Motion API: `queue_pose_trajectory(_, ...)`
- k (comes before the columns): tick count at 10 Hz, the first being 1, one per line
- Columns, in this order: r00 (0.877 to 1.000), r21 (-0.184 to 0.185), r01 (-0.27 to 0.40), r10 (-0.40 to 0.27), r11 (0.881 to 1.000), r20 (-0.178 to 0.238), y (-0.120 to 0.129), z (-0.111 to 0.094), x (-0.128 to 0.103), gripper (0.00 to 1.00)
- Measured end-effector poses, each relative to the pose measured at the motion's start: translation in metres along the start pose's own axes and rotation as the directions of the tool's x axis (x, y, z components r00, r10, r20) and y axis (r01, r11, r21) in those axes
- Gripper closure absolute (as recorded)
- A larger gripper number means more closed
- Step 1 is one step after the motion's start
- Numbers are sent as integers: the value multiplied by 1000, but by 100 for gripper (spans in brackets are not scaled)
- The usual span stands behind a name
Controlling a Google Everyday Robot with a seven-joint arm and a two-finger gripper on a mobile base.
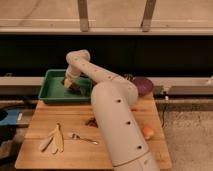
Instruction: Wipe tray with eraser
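Scene: pale wooden slatted table (pixel 45 122) in front of a long dark window ledge.

Arm: the thick cream-white robot arm (pixel 116 115) rises from the lower right of the view, crosses the middle of the table, bends at a rounded joint above the tray's back rim and turns down into the tray.

End effector (pixel 70 80): inside the shallow rectangular green plastic tray (pixel 50 96), low over its floor, in the right half. It is shut; the wrist hides much of it.

Eraser: cannot be made out; the small tan-yellow block is part of the end effector, up by the wrist. Whether the end effector holds the eraser cannot be told.

Tray position: far left corner of the table, long side parallel to the ledge. The left half of its floor shows bare green.

Other items on the table:
- dark purple round bowl (pixel 145 85) at the far right edge, well apart from the tray, partly behind the arm.
- pale yellow banana peel (pixel 54 140) splayed flat near the front left.
- small metal spoon (pixel 83 138) just right of the peel.
- small dark brown clump (pixel 91 121) beside the arm's left flank.
- small orange rounded object (pixel 147 132) to the right of the arm.
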Motion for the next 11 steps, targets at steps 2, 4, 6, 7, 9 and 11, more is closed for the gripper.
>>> queue_pose_trajectory(2,1000,-15,27,-27,1000,7,9,4,-9,100)
queue_pose_trajectory(4,998,-40,57,-56,998,15,31,9,-15,100)
queue_pose_trajectory(6,998,-45,63,-62,997,19,44,7,-12,100)
queue_pose_trajectory(7,998,-47,59,-58,997,19,51,5,-6,100)
queue_pose_trajectory(9,1000,-37,22,-22,999,5,46,-6,19,100)
queue_pose_trajectory(11,1000,-25,-20,20,999,10,30,-14,32,100)
